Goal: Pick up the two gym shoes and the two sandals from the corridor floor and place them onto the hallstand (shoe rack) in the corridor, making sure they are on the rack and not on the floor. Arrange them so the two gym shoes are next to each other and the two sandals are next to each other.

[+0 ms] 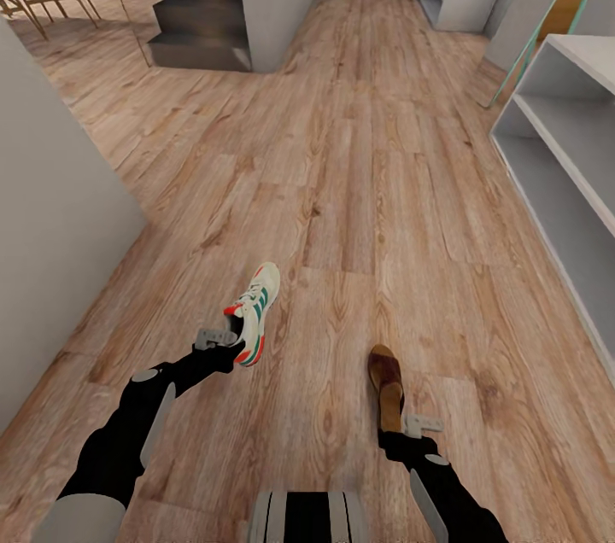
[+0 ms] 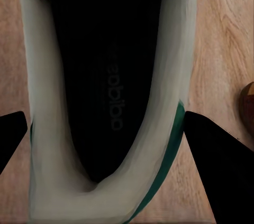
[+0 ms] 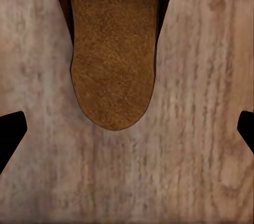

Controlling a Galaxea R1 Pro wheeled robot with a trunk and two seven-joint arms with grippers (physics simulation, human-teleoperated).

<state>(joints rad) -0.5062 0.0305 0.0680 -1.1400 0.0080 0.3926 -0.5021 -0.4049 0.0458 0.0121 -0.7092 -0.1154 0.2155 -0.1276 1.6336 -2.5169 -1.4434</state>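
Sneaker (image 1: 254, 312) clamped at heel in left claw (image 1: 224, 340); right claw (image 1: 416, 426), jaws wide, at sandal (image 1: 386, 385) heel above corridor floor (image 1: 367, 184).

off-white green-striped gym shoe (image 1: 254, 312), brown sandal (image 1: 387, 379)

Looking straight down into a gym shoe (image 2: 106, 97) here: off-white collar and sides wrapped round a black insole with faint grey lettering printed on it, plus a green stripe running along one side. The two dark fingertips (image 2: 219, 166) of the left gripper (image 2: 114, 147) sit either side of the shoe's heel end, each right up against the outside of the upper. Under the shoe is the wood-grain corridor floor (image 2: 225, 39), and a small brown bit of sandal (image 2: 247, 102) peeks in at the edge.
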